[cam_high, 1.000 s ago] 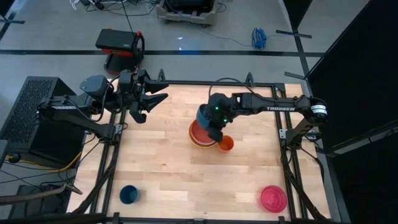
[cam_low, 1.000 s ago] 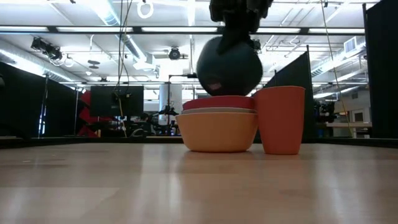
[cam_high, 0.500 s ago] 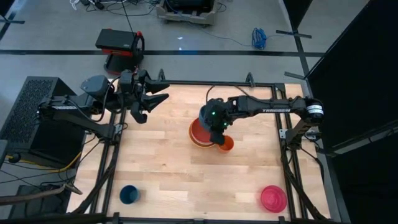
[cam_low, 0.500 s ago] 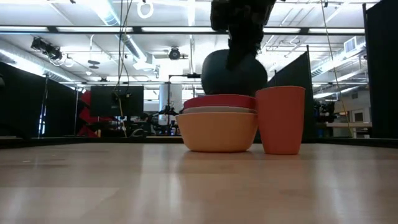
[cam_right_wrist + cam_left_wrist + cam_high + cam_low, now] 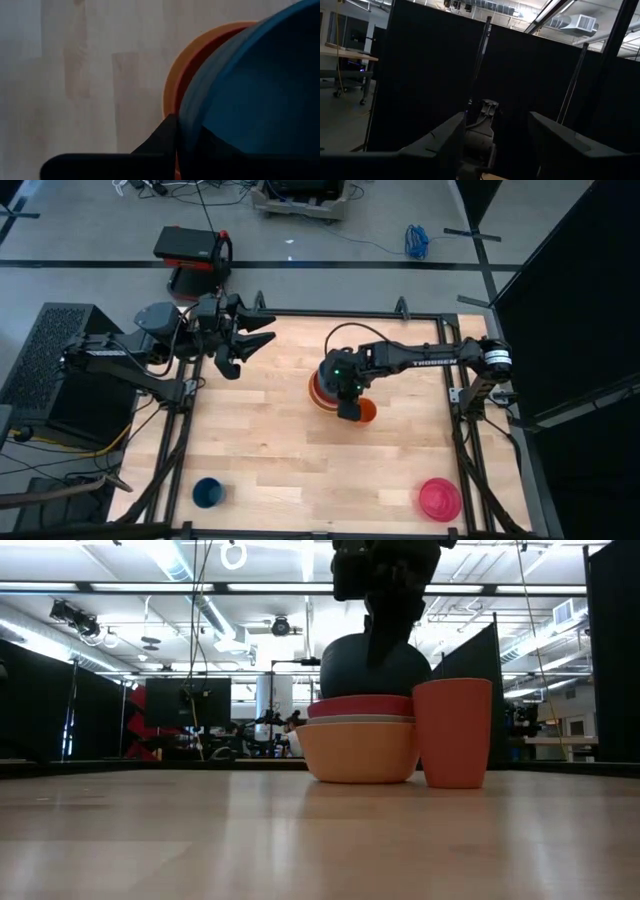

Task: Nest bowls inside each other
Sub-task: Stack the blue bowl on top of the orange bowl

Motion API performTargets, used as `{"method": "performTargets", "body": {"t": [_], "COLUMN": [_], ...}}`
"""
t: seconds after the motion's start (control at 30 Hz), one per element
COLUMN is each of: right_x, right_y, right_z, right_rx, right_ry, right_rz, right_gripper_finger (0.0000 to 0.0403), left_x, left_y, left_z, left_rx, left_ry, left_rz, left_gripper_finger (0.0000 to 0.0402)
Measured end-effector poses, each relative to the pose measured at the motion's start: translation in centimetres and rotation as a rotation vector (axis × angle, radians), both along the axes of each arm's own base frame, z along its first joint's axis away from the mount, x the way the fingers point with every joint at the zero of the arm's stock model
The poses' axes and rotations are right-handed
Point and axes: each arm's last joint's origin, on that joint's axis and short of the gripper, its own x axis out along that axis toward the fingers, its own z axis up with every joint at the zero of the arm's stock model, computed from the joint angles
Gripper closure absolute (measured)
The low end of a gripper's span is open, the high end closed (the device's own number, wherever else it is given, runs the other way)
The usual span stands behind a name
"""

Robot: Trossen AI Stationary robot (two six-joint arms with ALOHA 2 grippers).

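A stack of three bowls stands mid-table: orange (image 5: 357,752) at the bottom, then white (image 5: 362,719), then red-orange (image 5: 362,705). A teal-blue bowl (image 5: 375,667) sits tilted over the stack with its lower part behind the red-orange rim. My right gripper (image 5: 346,402) is shut on it from above. The magenta-pink bowl (image 5: 440,498) rests alone at the near right corner. My left gripper (image 5: 250,340) hangs open in the air over the far left of the table, away from every bowl. My right gripper pinches the teal-blue bowl's rim (image 5: 181,122), one finger outside (image 5: 159,140) the wall and one inside. The fingers slant steeply down from above. The bowl is tilted on edge below them, its underside toward the near edge and its lower part inside the red-orange bowl.
A small orange cup (image 5: 452,732) stands right beside the stack, on its right. A small dark blue cup (image 5: 207,492) stands at the near left. Bare wood lies between the stack and the near edge.
My right gripper has sunk and tipped further down toward the stack, still shut on the teal-blue bowl. The bowl, clear above the stack a second ago, now has its lower part in the red-orange bowl. The stack has slid slightly toward the orange cup.
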Motion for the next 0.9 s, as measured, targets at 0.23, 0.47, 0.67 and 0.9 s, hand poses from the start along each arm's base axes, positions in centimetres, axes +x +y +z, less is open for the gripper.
{"method": "performTargets", "body": {"t": [0.23,0.47,0.67,0.9], "right_x": [0.44,0.66,0.62,0.57], "right_y": [0.31,0.34,0.20,0.05], "right_z": [-0.14,-0.02,-0.05,-0.09], "right_rx": [0.031,0.041,0.033,0.019], "right_ry": [-0.025,-0.051,-0.045,-0.038], "right_rz": [0.032,0.036,0.018,0.006], "right_gripper_finger": [0.0403,0.0370,0.0345,0.0350], "left_x": [0.08,0.08,0.08,0.08], "left_y": [0.00,0.00,0.00,0.00], "left_z": [-0.04,-0.04,-0.04,-0.04], "left_rx": [-0.001,-0.001,-0.002,-0.005], "left_ry": [0.002,0.002,0.001,0.001], "left_rz": [0.002,0.002,0.001,0.000], "left_gripper_finger": [0.0197,0.0199,0.0197,0.0198]}}
